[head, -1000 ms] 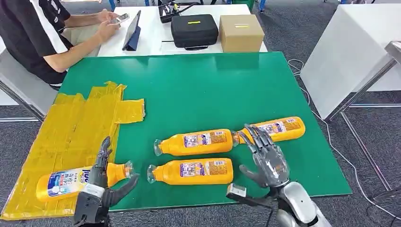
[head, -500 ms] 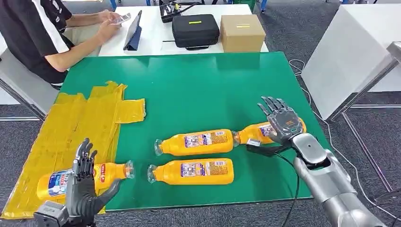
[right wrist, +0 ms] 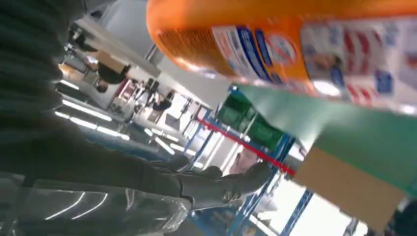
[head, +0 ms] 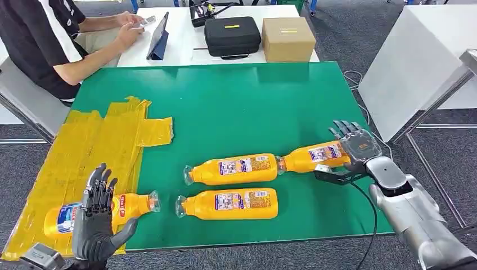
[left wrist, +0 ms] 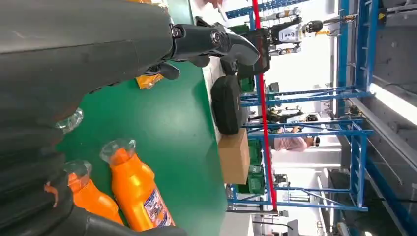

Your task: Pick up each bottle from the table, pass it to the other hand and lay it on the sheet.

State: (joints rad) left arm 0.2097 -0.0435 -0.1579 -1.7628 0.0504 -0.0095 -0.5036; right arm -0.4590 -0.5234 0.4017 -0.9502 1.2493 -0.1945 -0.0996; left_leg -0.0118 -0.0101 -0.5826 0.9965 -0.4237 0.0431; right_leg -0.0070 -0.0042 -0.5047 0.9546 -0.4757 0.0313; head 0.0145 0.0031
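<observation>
Orange plastic, smooth and round, was what the right hand (head: 355, 147) had to take, and that was the main risk. It stood with fingers apart and nothing in them at the base end of the far bottle (head: 315, 156), which lay near the right edge of the green table (head: 236, 107). In the right wrist view that bottle's (right wrist: 295, 39) labelled flank passed close by the thumb, and I could not tell whether anything touched it. A bottle lying on its side would likely roll or skid if the fingers closed off-centre, and this one could go over the table edge or be pushed cap-first into the middle bottle (head: 232, 169), whose base lay just beside its cap.

All three bottles on the table lay flat with their long axes running across it, caps toward the sheet (head: 84, 152) and bases toward the right hand. The near bottle (head: 226, 203) lay alongside the middle one, a little apart, so a nudge to one might disturb the other.

The fourth bottle (head: 126, 205) rested on the sheet's near corner, its neck out over the table. The left hand (head: 97, 220) hovered over it, fingers spread and holding nothing. A careless sweep of that hand could knock the laid bottle off the sheet.
</observation>
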